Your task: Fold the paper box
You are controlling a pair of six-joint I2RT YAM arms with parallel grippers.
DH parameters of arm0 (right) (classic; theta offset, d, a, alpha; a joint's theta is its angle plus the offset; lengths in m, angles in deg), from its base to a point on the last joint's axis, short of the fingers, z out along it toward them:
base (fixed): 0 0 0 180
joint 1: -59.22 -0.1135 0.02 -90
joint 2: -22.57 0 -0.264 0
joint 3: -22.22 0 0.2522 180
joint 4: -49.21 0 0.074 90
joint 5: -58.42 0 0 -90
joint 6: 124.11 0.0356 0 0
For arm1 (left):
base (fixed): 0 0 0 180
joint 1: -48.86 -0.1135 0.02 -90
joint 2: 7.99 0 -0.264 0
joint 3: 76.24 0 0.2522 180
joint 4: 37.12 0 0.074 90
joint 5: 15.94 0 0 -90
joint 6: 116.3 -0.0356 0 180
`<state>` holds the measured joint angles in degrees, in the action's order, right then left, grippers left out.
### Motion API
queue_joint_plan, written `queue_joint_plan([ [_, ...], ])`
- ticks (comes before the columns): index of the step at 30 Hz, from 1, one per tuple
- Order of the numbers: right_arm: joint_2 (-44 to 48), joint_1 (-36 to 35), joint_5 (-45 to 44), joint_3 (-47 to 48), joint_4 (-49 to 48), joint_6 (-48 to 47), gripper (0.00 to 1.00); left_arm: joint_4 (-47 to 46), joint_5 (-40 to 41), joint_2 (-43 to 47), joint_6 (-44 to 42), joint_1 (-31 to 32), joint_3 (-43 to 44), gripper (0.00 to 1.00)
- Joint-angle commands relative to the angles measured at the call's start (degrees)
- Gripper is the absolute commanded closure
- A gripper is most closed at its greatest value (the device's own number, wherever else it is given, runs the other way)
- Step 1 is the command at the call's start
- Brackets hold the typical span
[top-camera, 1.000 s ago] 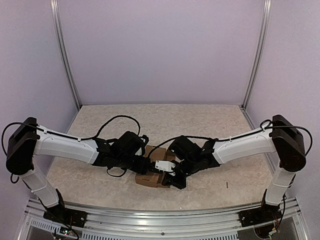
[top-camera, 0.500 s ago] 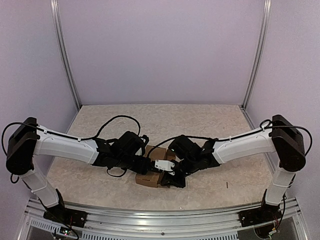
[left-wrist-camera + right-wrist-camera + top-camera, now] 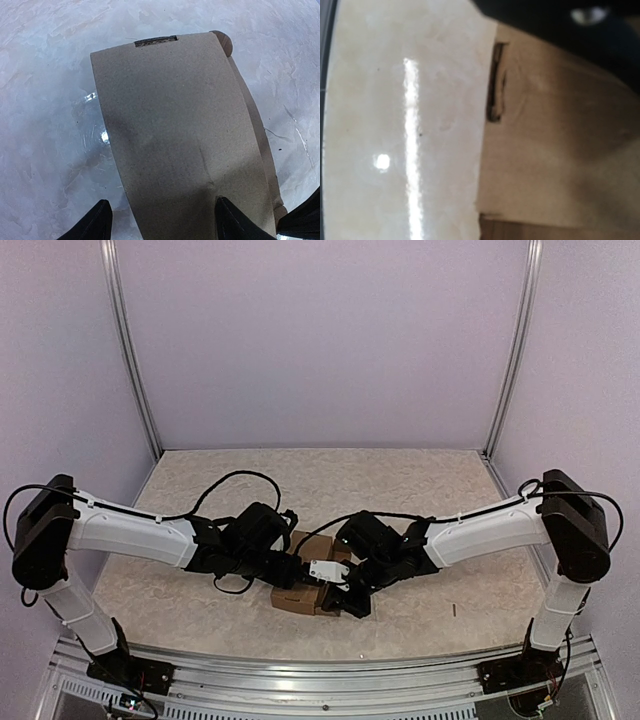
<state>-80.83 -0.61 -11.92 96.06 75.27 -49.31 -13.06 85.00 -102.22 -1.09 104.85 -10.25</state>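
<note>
The pale marbled table [image 3: 200, 480] and the lilac walls [image 3: 320, 340] around it look the same as a second ago. The left arm [image 3: 130, 535] has not shifted. The right arm [image 3: 490, 530] has not shifted either. Both arms reach to the middle of the table and cover most of the paper box [image 3: 298, 598] from above, so only its brown corners show there. It lies on the table between the two wrists, where it was before. The left gripper [image 3: 162, 225] stands partly open. In its wrist view one finger is over bare table just beside the box's flat panel [image 3: 180, 140] and the other is in front of that panel. The right gripper [image 3: 345, 605] is closed at the box's near right corner. The views do not show whether it pinches any cardboard. Its camera sits close against the panel [image 3: 560, 165], blurred. A narrow slot [image 3: 156, 41] is cut at the panel's far edge. A small dark speck [image 3: 453, 610] lies on the table well to the right.
</note>
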Motion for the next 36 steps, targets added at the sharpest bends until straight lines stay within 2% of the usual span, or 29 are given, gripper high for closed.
queue_joint_plan([
  [1,0.3,0.2,-0.8,0.7,0.7,1.4,1.00,3.0,-0.6,-1.0,-1.1,-0.1,-1.0,0.31],
  [16,-3.9,0.2,2.1,6.1,3.0,3.1,1.00,3.1,-0.6,-1.7,0.5,0.1,-0.9,0.31],
  [21,-1.8,0.5,1.3,6.4,4.8,1.4,0.99,2.9,1.8,-1.2,-1.2,-0.1,-0.4,0.31],
  [26,5.9,5.5,2.4,5.1,6.9,-1.7,0.77,1.3,5.9,4.7,-3.5,1.0,0.0,0.26],
  [29,9.5,8.8,3.7,5.1,7.8,-3.6,0.68,2.2,5.8,8.7,-1.7,0.7,0.2,0.21],
  [32,11.3,11.2,2.7,5.5,7.4,-4.7,0.64,4.6,3.9,9.1,1.9,0.1,0.7,0.20],
  [36,12.8,16.0,3.6,6.2,6.5,-3.7,0.62,7.4,1.2,4.9,4.2,0.0,2.6,0.20],
])
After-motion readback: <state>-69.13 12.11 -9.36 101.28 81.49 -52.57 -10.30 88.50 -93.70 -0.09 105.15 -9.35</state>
